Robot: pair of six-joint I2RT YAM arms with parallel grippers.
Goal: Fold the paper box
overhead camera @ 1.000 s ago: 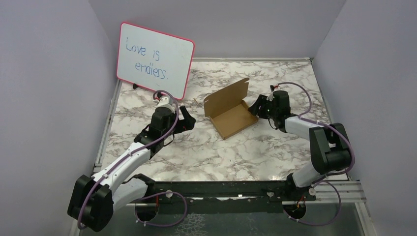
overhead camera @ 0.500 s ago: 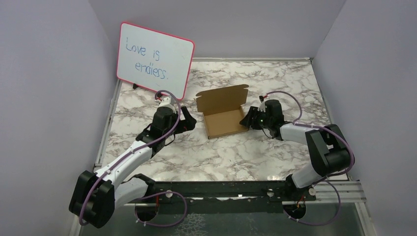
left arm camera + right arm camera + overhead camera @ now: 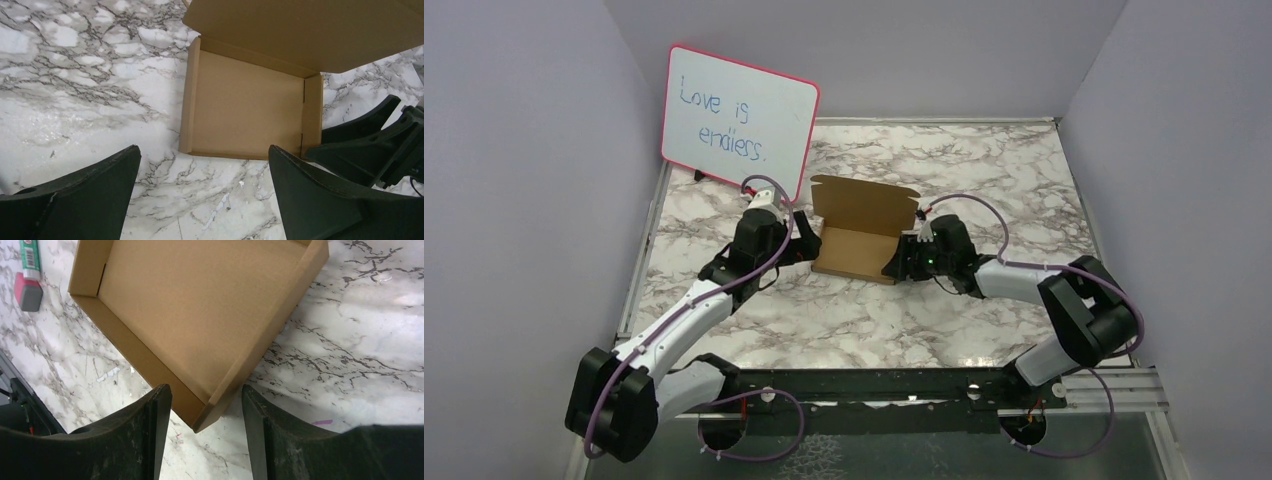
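Note:
The paper box (image 3: 856, 247) is a shallow brown cardboard tray on the marble table (image 3: 984, 170), with its lid flap (image 3: 864, 203) standing up along the far side. My left gripper (image 3: 808, 243) is open and empty at the box's left edge; in the left wrist view (image 3: 204, 150) the box (image 3: 247, 105) lies just beyond its fingertips. My right gripper (image 3: 898, 263) is open at the box's right near corner. In the right wrist view (image 3: 205, 388) that corner of the box (image 3: 190, 305) sits between the fingers without being pinched.
A pink-framed whiteboard (image 3: 739, 118) stands at the back left, just behind my left arm. A green-and-white tube and a red-grey block lie on the table beyond the box. Purple walls enclose the table on three sides.
The box has slid left and turned, from the table's middle to just in front of my left gripper. My right gripper has followed it leftward. The lid now stands more upright.

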